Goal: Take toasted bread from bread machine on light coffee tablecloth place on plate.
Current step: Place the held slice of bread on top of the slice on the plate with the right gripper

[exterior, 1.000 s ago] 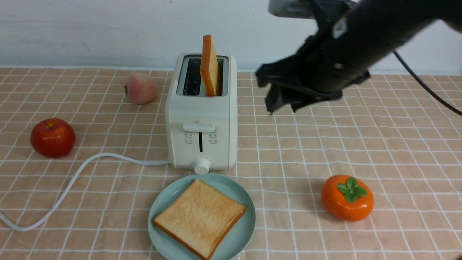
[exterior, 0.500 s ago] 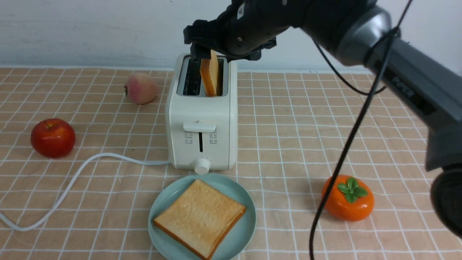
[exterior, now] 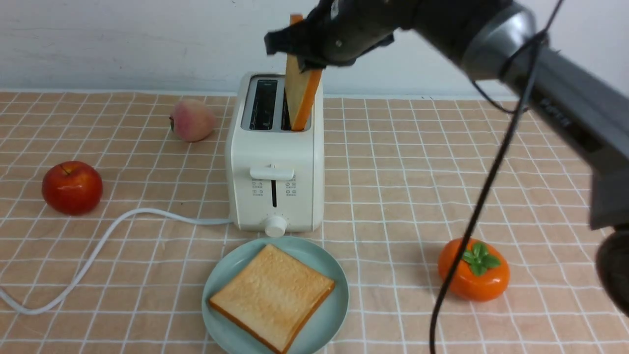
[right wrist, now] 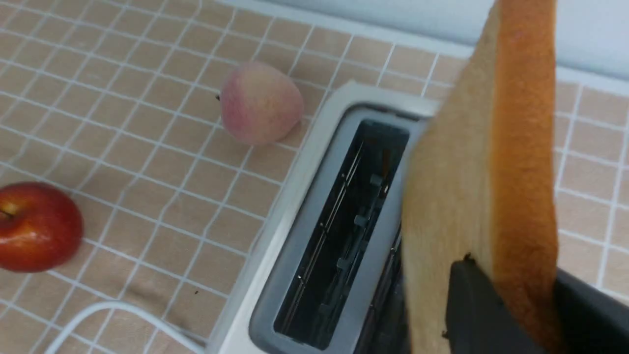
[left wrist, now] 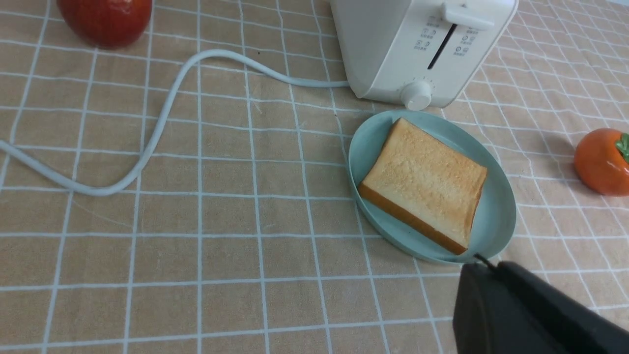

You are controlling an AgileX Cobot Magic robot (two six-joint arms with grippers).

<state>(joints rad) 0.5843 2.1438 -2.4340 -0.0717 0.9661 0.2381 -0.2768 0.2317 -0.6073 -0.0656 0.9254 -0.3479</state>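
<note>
Gripping the second slice of toasted bread [exterior: 300, 98], tilted at the bread machine's [exterior: 272, 162] right slot, the right gripper [exterior: 305, 51] has yet to carry it to the plate [exterior: 339, 295], where one slice [exterior: 271, 296] already lies; the left gripper [left wrist: 521, 309] is too little seen to tell its state.

Front cam: robot's side, centred, facing forward, wide over light coffee tablecloth [exterior: 442, 172]. Left wrist: low, near plate [left wrist: 496, 216], angled down. Right wrist: close above bread machine [right wrist: 388, 231] slots [right wrist: 344, 231]. All three share it
</note>
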